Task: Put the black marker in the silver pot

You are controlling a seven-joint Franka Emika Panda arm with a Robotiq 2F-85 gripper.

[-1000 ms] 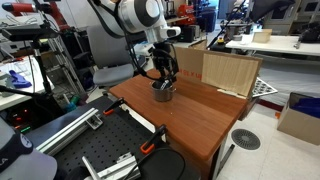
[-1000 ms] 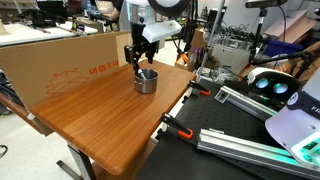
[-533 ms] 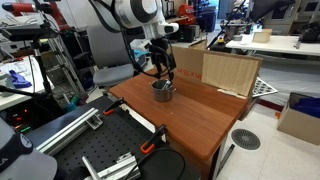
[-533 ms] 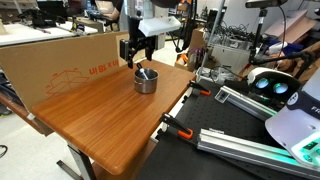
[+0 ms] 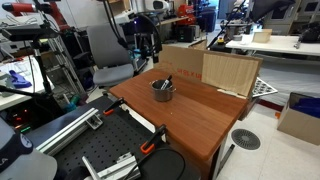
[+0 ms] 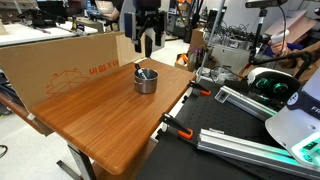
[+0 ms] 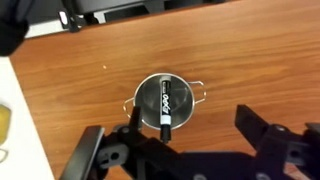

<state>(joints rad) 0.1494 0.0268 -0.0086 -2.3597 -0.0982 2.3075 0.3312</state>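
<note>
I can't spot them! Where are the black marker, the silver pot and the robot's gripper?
black marker (image 7: 166, 103), wrist view, middle of its barrel.
silver pot (image 6: 146, 85), in an exterior view, its side wall.
gripper (image 6: 148, 44), in an exterior view, between its fingertips.

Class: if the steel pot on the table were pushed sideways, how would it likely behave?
The pot is low and wide, so it would probably slide, not tip. The table looks smooth, so it may slide easily. The marker lying loose inside would likely roll or rattle.
</note>
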